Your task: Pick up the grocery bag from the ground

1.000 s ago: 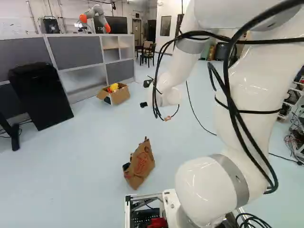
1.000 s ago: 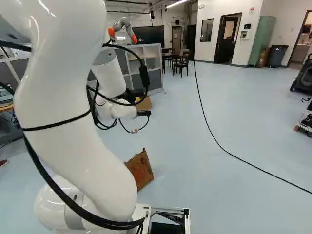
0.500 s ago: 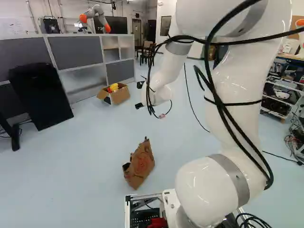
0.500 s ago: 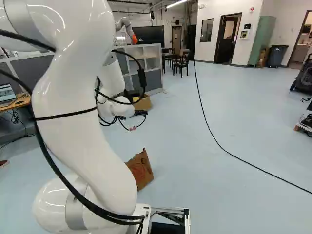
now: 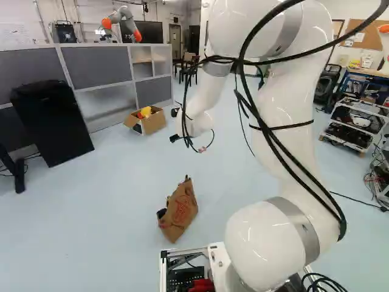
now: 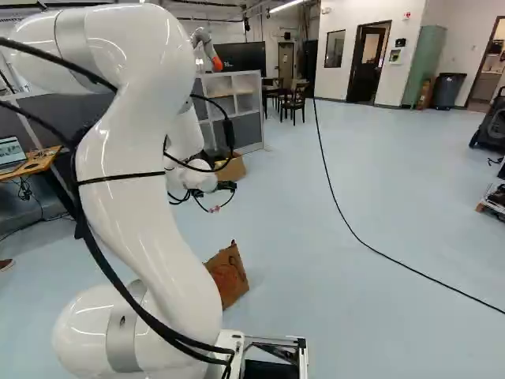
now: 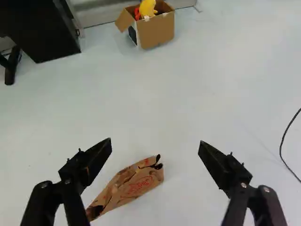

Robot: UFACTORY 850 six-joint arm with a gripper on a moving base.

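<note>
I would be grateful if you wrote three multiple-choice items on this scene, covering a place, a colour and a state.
1. Where is the paper bag?
A) on a chair
B) on the floor
C) on a desk

2. What colour is the toy-like thing in the cardboard box?
A) blue
B) green
C) yellow

3. How is the gripper?
A) open
B) shut on the paper bag
C) shut on nothing

1 B: both base views show it there.
2 C: the wrist view shows its yellow top.
3 A: its fingers stand wide apart in the wrist view.

Cardboard box (image 5: 155,123) near grey partition (image 5: 91,66) — dark chairs (image 6: 296,101) beyond.
</note>
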